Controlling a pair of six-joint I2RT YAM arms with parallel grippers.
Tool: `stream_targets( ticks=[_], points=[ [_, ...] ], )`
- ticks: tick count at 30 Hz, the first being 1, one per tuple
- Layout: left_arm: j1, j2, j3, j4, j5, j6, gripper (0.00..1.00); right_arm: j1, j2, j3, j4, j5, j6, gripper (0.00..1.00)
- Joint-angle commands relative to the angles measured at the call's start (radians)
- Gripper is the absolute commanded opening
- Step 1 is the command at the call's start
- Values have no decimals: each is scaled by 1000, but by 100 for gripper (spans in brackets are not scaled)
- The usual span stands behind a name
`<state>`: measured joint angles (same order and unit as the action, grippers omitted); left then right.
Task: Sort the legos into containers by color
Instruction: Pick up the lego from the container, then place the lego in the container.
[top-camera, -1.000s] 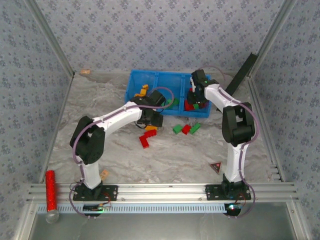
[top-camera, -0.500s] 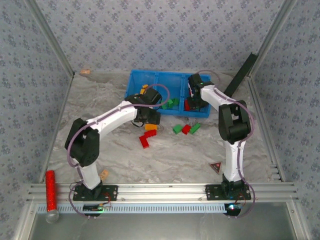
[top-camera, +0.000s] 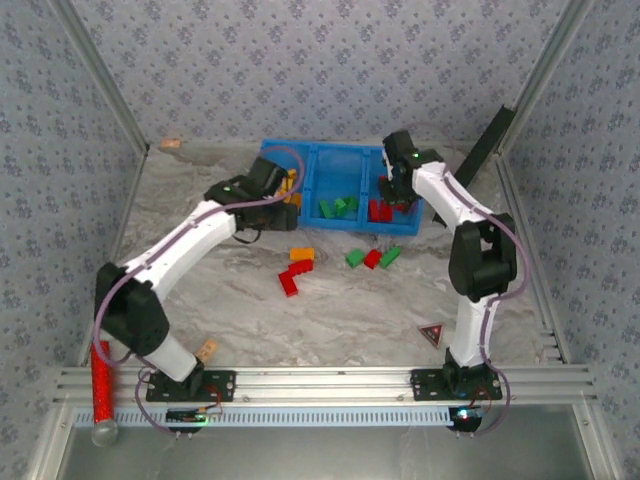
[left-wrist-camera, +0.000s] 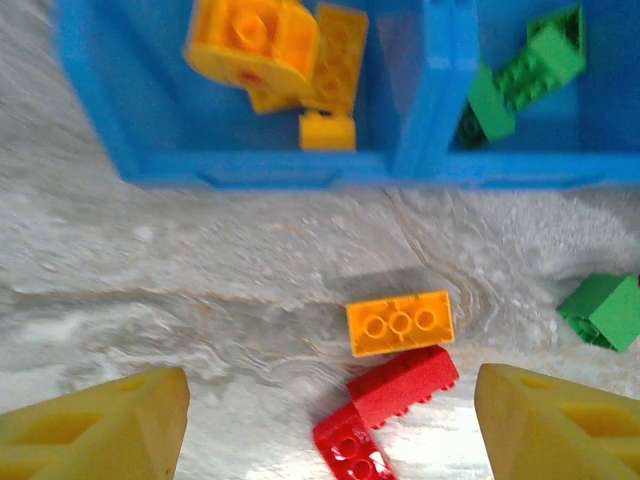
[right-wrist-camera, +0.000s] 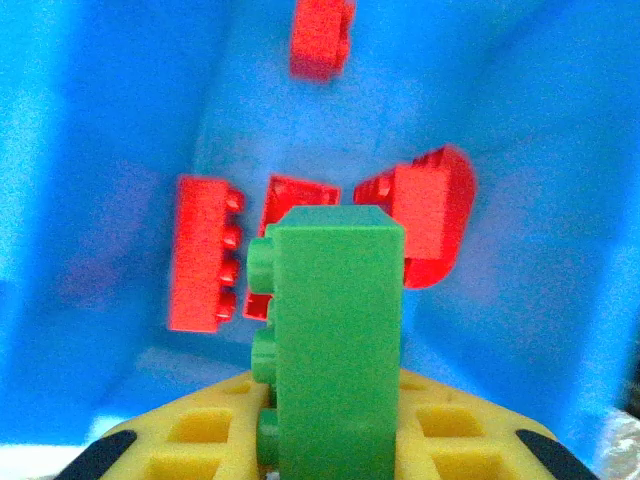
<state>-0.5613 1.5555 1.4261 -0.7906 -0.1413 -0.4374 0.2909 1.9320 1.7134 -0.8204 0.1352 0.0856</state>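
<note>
near edge, top view: a red glittery cylinder (top-camera: 100, 378) lies along the left rail. a black-and-red triangle piece (top-camera: 432, 334) sits on the marbled table (top-camera: 200, 290) ahead of the right arm's base, well apart from the bricks.

mid table: loose bricks lie scattered just in front of the tray. two red bricks (top-camera: 291, 278) touch end to end at an angle, with an orange brick (top-camera: 302, 254) just behind them. to their right is a short row, close together: green piece (top-camera: 354, 258), red piece (top-camera: 372, 258), second green piece (top-camera: 390, 255).

left gripper (left-wrist-camera: 332, 385): fingers spread wide, nothing between them. it hangs above the bare table over the orange brick and the red pair, just short of the tray's front wall.

blue tray (left-wrist-camera: 250, 168): three compartments side by side. the left one holds orange-yellow bricks (left-wrist-camera: 265, 45), several piled together. the middle one holds green bricks (top-camera: 338, 207). the right one holds red bricks (right-wrist-camera: 205, 255), four counted in the wrist view.

right gripper (right-wrist-camera: 335, 440): closed on a held green brick (right-wrist-camera: 335, 330), gripped at its lower end between the yellow fingers, standing on end with its studs facing left in the wrist view. it is above the right compartment, with the red bricks beneath and beyond it. cannot tell whether it touches any of them.
</note>
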Motion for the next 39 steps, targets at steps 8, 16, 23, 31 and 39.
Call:
stream_targets(
  ticks=[8,16,23,31,39],
  points=[
    [281,-99,46,76,106,167,79,111,-59,62,18,-63,5,22],
    [388,-13,51,136,213,213,79,268,138,273,-6,-102,-70,23],
    [394,49,28,89,257,227,80,286,340,478,-136,-56,-89,23],
    [369,107,-67,97,313,195,81,270,438,528,-143,-56,-80,31],
    [226,192,-33,22,274,174,81,259,442,533,-139,-61,-82,41]
  ],
)
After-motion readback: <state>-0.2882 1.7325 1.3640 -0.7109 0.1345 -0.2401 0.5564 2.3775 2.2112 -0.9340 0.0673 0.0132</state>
